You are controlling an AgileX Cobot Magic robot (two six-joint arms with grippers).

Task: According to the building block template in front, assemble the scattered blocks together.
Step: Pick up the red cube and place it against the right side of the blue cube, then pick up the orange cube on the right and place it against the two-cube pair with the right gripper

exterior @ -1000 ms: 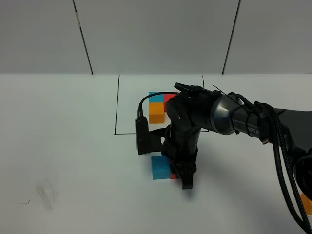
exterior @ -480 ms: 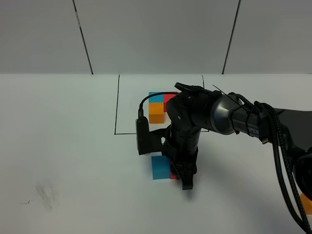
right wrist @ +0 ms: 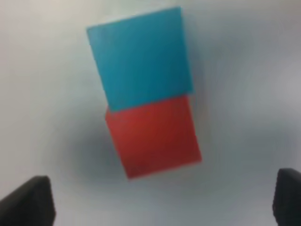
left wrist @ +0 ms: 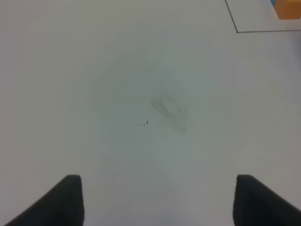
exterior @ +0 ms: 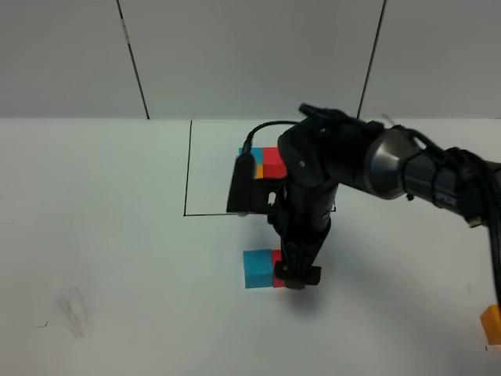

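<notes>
Your right jaws stood spread over the red block (right wrist: 153, 136), set touching the cyan block (right wrist: 138, 59) on the counter (exterior: 117, 258) near the template (exterior: 272, 160), seemingly to copy its row, while the orange block (exterior: 491, 324) lay well apart and your left jaws hung spread, empty.

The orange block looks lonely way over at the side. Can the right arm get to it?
Probably yes. The orange block sits alone on the table on that arm's own side, with nothing around it, and the right gripper is open and empty above the red block.
</notes>
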